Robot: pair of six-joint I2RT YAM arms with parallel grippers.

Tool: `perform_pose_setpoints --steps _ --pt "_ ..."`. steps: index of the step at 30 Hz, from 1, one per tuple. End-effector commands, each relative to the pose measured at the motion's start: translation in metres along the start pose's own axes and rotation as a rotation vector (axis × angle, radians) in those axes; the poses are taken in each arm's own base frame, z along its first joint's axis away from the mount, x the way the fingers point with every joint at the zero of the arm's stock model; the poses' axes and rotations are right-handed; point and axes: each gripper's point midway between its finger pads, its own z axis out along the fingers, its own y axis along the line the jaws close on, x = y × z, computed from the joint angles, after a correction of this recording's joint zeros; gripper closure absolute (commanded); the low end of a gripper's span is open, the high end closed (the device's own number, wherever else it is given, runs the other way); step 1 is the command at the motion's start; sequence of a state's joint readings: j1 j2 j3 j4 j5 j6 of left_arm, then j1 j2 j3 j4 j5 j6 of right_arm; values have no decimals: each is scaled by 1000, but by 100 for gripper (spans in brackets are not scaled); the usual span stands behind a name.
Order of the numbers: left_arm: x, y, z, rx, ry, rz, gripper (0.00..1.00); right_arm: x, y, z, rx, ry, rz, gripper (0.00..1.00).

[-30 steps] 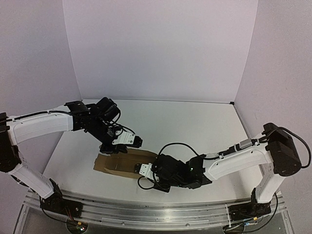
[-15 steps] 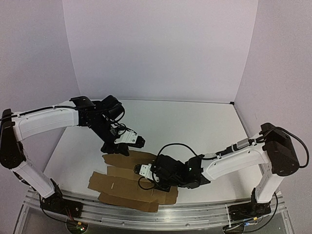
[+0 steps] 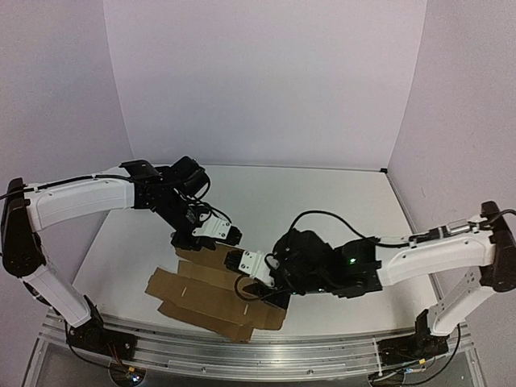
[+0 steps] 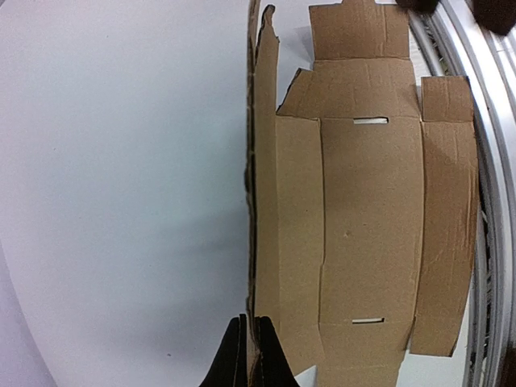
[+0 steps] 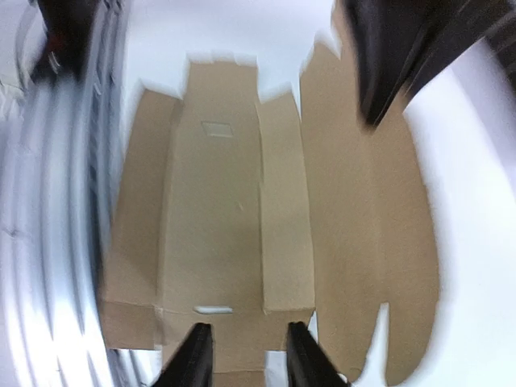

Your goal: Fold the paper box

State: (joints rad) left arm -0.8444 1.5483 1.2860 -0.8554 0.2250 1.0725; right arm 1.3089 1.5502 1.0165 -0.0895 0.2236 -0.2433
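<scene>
left arm reaches down, left pincer [image 4: 250,322] pinching far flap of paper box [image 3: 201,294] | right pincer [image 5: 248,330] fingers apart over box's right end | counter [image 3: 322,201] stretches wide behind box

We count one paper box [image 3: 201,294], a flat sheet at the near edge of the one table [image 3: 322,201], and two grippers, the left gripper [image 4: 251,322] and the right gripper [image 5: 247,326].

paper box [image 3: 201,294] on table [image 3: 322,201], near front edge
</scene>
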Motion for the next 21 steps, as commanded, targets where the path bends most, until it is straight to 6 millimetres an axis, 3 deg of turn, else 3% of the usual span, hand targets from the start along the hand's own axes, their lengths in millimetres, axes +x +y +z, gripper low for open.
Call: perform_pose_setpoints --steps 1,6,11,16,21 --pt "0 21 5 -94 14 139 100 -22 -7 -45 -58 -123 146 61" --pt "-4 23 8 -88 -1 172 100 -22 -45 -51 93 -127 227 28" --pt "-7 22 6 -82 -14 174 100 -15 -64 -21 135 -58 215 17" --pt "-7 18 5 -77 -23 178 100 -5 -85 14 153 5 246 24" --pt "-9 14 5 -75 -44 193 100 -5 -97 31 195 22 287 61"
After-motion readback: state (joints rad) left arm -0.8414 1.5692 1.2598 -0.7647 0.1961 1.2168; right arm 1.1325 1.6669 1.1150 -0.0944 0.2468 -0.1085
